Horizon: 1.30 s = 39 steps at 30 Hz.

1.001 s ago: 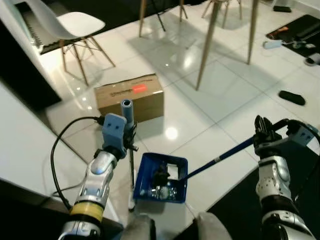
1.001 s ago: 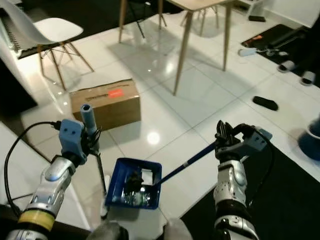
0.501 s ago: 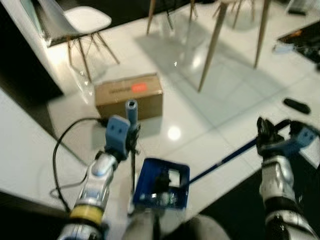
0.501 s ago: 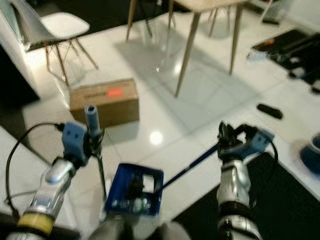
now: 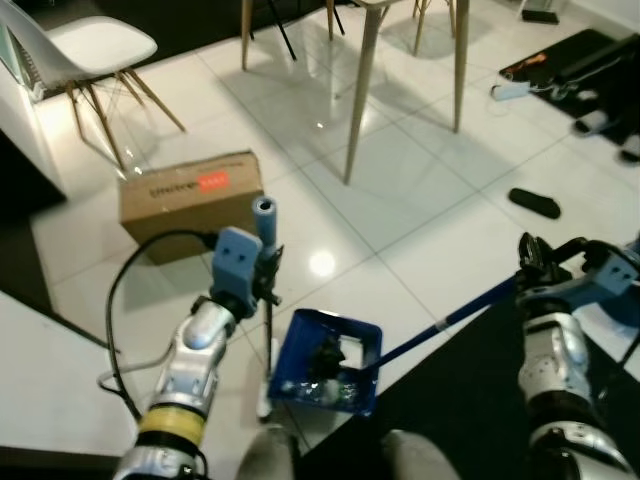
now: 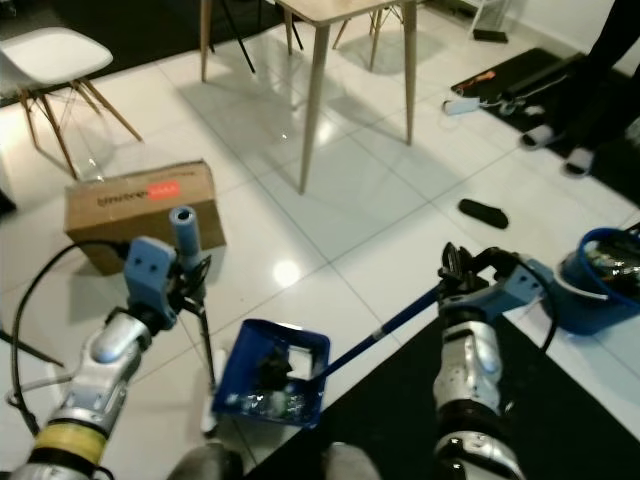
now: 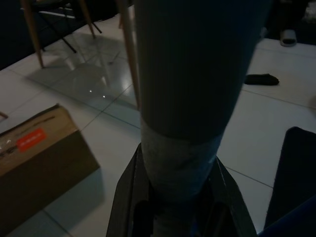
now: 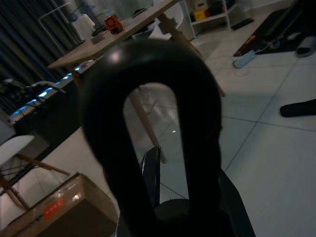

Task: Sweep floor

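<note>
A blue dustpan point(image 5: 367, 336) rests on the white tiles just in front of me, holding bits of litter point(image 5: 316, 386). The broom's thin upright pole ends in a grey grip point(image 5: 264, 214), and my left gripper point(image 5: 262, 265) is shut on that grip point(image 7: 197, 98). My right gripper point(image 5: 533, 270) is shut on the top of the dustpan's blue handle point(image 5: 450, 320), which ends in a black loop point(image 8: 153, 123). The handle slants down to the left, and its lower end joins the pan.
A cardboard box point(image 5: 190, 198) sits on the floor at the left, with a white chair point(image 5: 85, 45) behind it. Wooden table legs point(image 5: 362, 90) stand ahead. A black slipper point(image 5: 533, 203) lies to the right, a black rug point(image 5: 450, 410) lies underfoot, and a blue bin point(image 6: 600, 285) stands far right.
The camera has swung to the right, so the box and chair have slid left and more of the black rug and blue bin has come into view. Both grippers keep their hold.
</note>
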Motion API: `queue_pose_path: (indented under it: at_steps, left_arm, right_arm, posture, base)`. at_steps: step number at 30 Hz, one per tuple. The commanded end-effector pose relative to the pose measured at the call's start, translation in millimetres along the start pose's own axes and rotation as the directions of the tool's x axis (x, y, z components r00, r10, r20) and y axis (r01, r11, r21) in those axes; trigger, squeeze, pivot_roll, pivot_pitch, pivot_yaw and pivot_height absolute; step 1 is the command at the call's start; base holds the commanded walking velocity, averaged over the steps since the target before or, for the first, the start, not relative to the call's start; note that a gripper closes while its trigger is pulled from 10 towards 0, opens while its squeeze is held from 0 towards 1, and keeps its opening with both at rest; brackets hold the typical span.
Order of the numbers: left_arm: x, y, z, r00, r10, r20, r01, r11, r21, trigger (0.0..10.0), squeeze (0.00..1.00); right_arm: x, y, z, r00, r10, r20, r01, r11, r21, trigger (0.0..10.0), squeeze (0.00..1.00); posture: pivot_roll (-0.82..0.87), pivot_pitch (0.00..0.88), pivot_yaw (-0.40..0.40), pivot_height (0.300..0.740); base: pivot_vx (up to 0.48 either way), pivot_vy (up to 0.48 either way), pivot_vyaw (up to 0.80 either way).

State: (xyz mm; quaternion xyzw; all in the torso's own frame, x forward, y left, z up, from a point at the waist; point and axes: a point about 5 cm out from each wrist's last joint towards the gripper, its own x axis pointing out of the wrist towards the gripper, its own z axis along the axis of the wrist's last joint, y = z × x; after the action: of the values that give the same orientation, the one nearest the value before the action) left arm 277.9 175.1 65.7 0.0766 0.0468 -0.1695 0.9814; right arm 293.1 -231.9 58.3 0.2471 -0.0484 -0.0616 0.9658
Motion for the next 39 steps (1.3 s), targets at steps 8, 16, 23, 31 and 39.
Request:
queue_pose_path:
  at_steps: [8,16,23,31,39]
  left_arm:
    - [6.7,-3.7,14.6,0.998,-0.015,0.066,0.015,1.0,0.006,10.0,0.0]
    - [7.1,-4.7,14.2,0.998,-0.016,0.062,0.016,1.0,0.003,10.0,0.0]
    - [7.6,-5.1,13.7,0.998,-0.017,0.059,0.017,1.0,0.001,10.0,0.0]
    - [6.4,-3.6,14.6,0.998,-0.013,0.065,0.013,1.0,0.0,10.0,0.0]
    - [5.1,-4.0,15.2,0.997,-0.017,0.072,0.017,1.0,-0.003,10.0,0.0]
  right_arm:
    - [-3.5,-8.1,-0.1,0.999,-0.031,-0.007,0.031,0.999,0.014,10.0,0.0]
    - [-3.7,-7.7,-0.8,0.999,-0.032,-0.01,0.032,0.999,0.012,10.0,0.0]
    - [-3.6,-8.3,-0.2,0.999,-0.035,-0.008,0.035,0.999,0.012,10.0,0.0]
    - [-2.9,-6.6,-1.2,0.999,-0.03,-0.01,0.031,0.999,0.018,10.0,0.0]
    - [-3.6,-7.0,-2.0,0.999,-0.028,-0.015,0.029,0.999,0.016,10.0,0.0]
  posture:
    - [0.03,0.008,0.009,0.74]
    - [0.02,0.012,0.01,0.74]
    - [0.03,0.012,0.009,0.74]
    - [0.03,0.007,0.004,0.74]
    - [0.03,0.002,0.003,0.74]
  base:
    - [0.0,-0.48,0.0]
    - [0.0,-0.48,0.0]
    - [0.0,-0.48,0.0]
    - [0.0,-0.48,0.0]
    - [0.0,-0.48,0.0]
